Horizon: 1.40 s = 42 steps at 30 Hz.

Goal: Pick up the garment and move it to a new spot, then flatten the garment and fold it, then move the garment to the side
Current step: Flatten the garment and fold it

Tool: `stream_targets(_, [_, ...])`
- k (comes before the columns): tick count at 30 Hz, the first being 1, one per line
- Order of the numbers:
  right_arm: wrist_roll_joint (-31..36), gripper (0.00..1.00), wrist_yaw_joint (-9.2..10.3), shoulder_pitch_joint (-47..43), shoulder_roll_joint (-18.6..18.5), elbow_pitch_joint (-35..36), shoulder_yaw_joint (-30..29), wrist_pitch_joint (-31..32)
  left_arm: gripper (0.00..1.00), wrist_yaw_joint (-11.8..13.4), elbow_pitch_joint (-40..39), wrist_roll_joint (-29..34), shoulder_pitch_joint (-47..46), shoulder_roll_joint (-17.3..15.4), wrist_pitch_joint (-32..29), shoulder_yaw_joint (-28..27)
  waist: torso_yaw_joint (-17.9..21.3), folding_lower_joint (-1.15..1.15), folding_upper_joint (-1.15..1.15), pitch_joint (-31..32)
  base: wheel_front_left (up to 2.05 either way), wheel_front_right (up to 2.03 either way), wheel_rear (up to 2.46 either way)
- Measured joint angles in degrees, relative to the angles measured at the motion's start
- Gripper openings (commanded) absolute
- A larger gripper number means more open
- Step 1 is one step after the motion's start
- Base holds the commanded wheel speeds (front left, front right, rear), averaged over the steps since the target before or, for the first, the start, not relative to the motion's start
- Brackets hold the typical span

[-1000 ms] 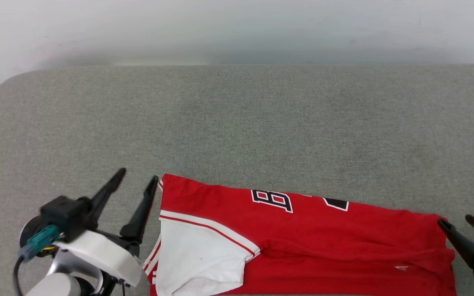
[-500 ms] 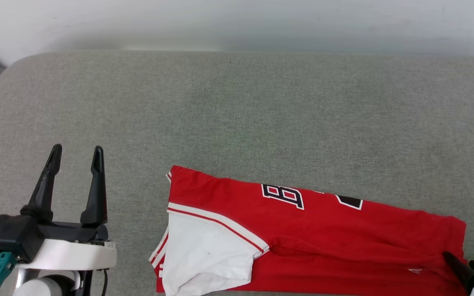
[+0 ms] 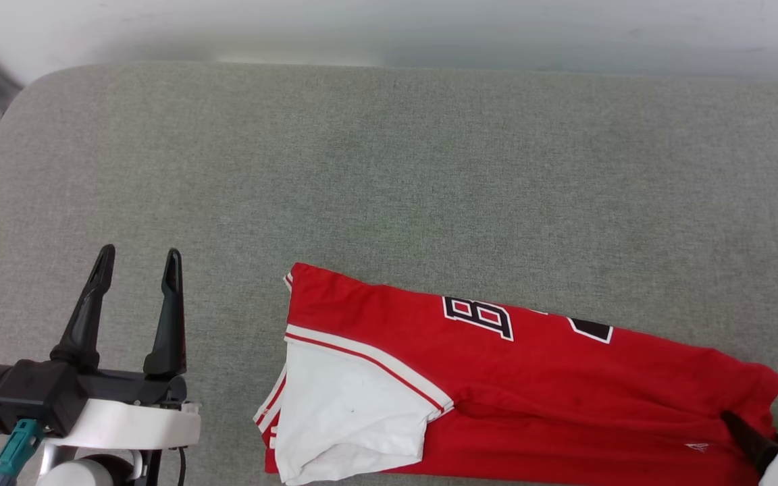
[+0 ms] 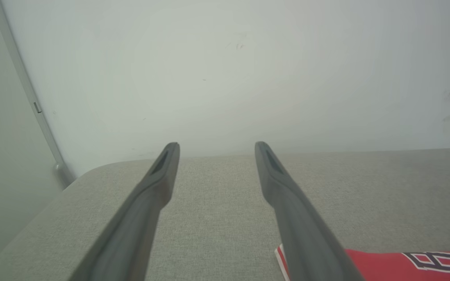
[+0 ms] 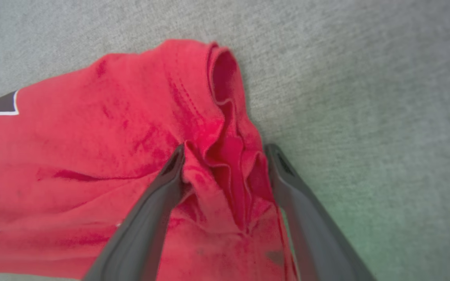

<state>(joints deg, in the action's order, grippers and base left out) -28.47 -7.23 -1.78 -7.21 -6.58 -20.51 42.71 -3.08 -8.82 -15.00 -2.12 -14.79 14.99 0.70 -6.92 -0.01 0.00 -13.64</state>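
The garment (image 3: 531, 378) lies folded into a long band on the grey cushion, its white sleeve (image 3: 348, 412) at the left end and a black-white number print (image 3: 480, 317) on its far edge. My left gripper (image 3: 139, 253) is open and holds nothing, off to the left of the sleeve end. In the left wrist view the garment's corner (image 4: 385, 265) shows low on the right, beside the open left gripper (image 4: 217, 146). My right gripper (image 5: 225, 150) is open and straddles the bunched red hem (image 5: 229, 171) at the garment's right end. One dark finger (image 3: 743, 432) shows there in the head view.
The grey fabric cushion (image 3: 389, 169) stretches wide beyond the garment, with a rounded corner (image 3: 17, 94) at the far left. A pale wall (image 3: 389, 27) runs along its back edge. A grey strip (image 4: 33, 105) runs down the wall at the left.
My left gripper has drawn away from the sleeve end, to the left. My right gripper has slid from beside the hem onto it, and the hem has bunched. The head camera shifted.
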Motion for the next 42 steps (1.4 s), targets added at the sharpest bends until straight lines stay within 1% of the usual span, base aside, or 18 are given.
stream_targets(6, [-1.45,1.00,0.22,0.21,-0.10,-0.56,3.39,-1.25,1.00,-2.07,1.13,1.72,-0.01,2.01,0.00,-1.71,0.01,0.00,0.00,0.83,0.00,0.00,0.00])
stream_targets(7, [-1.62,0.64,0.22,0.21,-0.05,-0.58,3.81,-1.38,1.00,-2.40,1.24,1.77,-0.01,2.32,0.00,-1.98,0.04,0.00,0.00,1.02,0.00,0.00,0.00])
stream_targets(8, [-1.60,0.00,0.21,0.21,0.01,-0.62,4.13,-1.85,1.00,-2.53,1.34,1.96,-0.01,2.54,0.00,-2.21,0.07,0.00,0.00,1.21,0.00,0.00,0.00])
stream_targets(15, [-1.12,0.00,-0.19,0.34,0.63,-0.89,4.72,-4.27,1.00,-3.58,1.49,2.77,0.09,3.34,0.00,-3.41,0.50,0.01,0.00,2.13,0.00,0.00,0.00])
stream_targets(21, [-0.69,0.00,-0.34,0.78,-0.21,-0.77,2.37,-5.97,1.00,-4.00,1.59,3.16,0.30,3.85,0.00,-3.98,0.93,0.01,0.00,2.42,0.00,0.00,0.00])
stream_targets(29, [1.21,0.00,-0.31,3.60,-3.55,-2.46,-4.85,-6.88,1.00,-4.30,1.74,3.25,0.30,4.36,0.00,-4.35,1.34,0.02,0.00,2.18,0.00,0.00,0.00])
stream_targets(33, [2.23,0.00,-0.29,4.94,-5.53,-3.63,-6.64,-6.97,1.00,-4.32,1.91,3.26,0.26,4.54,0.00,-4.30,1.43,0.01,0.00,2.35,0.00,0.00,0.00])
stream_targets(38, [2.31,0.00,-0.29,5.37,-5.73,-3.98,-6.73,-7.04,1.00,-4.33,2.15,3.23,0.26,4.60,0.00,-4.07,1.52,0.01,0.00,3.19,0.00,0.00,0.00])
stream_targets(42, [1.96,0.00,-0.26,4.44,-5.31,-1.56,-4.89,-6.35,1.00,-4.33,2.36,3.11,0.65,4.60,0.00,-3.90,1.55,0.01,0.00,4.25,0.00,0.00,0.00])
